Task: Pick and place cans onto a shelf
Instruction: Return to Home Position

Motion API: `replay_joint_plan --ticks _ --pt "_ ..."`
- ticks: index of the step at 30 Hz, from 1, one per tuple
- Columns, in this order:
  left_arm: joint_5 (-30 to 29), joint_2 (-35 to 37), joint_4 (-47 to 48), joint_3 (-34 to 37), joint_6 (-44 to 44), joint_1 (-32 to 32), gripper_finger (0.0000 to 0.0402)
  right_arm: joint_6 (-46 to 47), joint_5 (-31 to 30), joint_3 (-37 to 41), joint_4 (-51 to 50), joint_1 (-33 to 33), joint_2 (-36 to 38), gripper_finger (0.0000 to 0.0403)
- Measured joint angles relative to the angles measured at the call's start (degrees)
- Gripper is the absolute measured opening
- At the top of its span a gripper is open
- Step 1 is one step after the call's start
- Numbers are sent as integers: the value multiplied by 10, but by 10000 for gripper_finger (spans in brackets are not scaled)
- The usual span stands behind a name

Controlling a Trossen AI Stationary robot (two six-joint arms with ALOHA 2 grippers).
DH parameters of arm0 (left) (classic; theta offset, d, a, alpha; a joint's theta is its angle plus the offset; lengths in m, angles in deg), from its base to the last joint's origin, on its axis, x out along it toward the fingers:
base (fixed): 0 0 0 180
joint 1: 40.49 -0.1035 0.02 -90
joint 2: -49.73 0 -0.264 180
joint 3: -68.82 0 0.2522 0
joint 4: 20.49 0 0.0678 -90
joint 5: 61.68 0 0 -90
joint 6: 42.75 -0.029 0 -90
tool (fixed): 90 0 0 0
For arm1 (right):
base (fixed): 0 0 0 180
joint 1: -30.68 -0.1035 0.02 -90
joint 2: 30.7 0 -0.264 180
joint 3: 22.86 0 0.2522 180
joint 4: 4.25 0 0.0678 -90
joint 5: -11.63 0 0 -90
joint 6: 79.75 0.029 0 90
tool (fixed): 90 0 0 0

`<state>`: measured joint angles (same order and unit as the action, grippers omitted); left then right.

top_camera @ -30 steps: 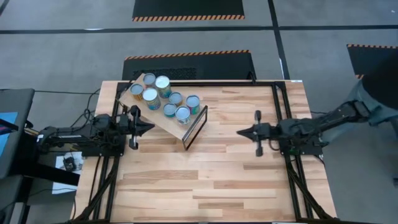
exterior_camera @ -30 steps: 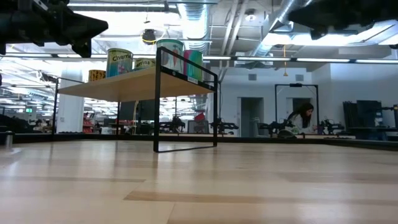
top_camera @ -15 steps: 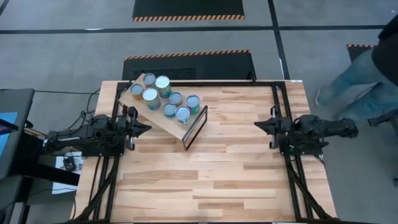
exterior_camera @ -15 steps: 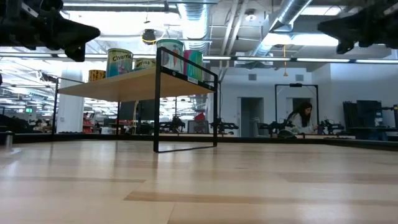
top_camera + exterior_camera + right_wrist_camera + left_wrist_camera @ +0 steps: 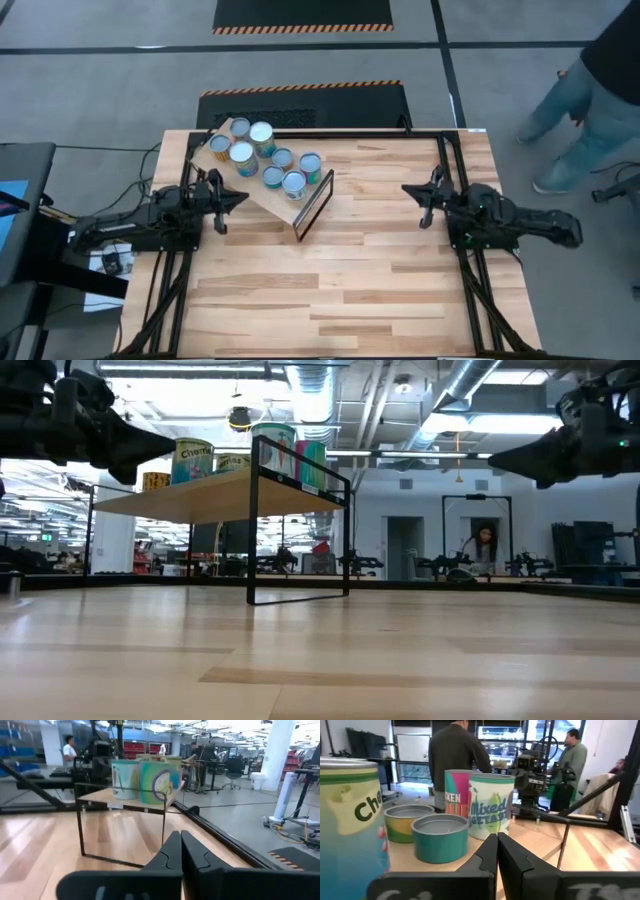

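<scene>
Both claws were pinched shut, empty: the left gripper [image 5: 232, 196] at nine o'clock on the table [image 5: 350, 290], just beside the shelf [image 5: 265, 192], the right gripper [image 5: 410, 190] at three. The cans [image 5: 243, 158] stood on the shelf toward eleven; rigid, slick, likely weighty, best gripped mid-wall.

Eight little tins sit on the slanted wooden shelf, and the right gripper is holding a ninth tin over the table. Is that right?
Not quite: the right gripper holds nothing. The right wrist view shows it shut, with no tin in it. The eight small round tins with silvery tops do sit on the light wood shelf, as the high view shows.
</scene>
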<state>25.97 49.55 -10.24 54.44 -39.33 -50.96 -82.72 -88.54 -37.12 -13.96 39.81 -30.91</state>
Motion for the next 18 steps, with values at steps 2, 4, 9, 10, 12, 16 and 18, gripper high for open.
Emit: replay_joint_plan --ticks 2,4,9,10,12,16,18 --pt "-1 -1 -1 0 -1 -8 0 10 15 0 -3 23 1 10" --pt "-5 0 -1 0 9 -15 0 14 14 0 -5 41 0 15" --pt "-11 -5 14 0 18 -19 0 15 13 0 -10 67 -6 29" --pt "-11 -8 13 0 18 -19 0 15 13 0 -11 69 -6 32" --pt "-11 -10 13 1 14 -19 0 15 13 0 -12 72 -6 34" --pt "-11 -10 13 1 -4 -19 0 15 13 0 -13 73 -6 33" --pt "-11 -10 13 1 -6 -19 0 15 13 1 -13 73 -6 31"
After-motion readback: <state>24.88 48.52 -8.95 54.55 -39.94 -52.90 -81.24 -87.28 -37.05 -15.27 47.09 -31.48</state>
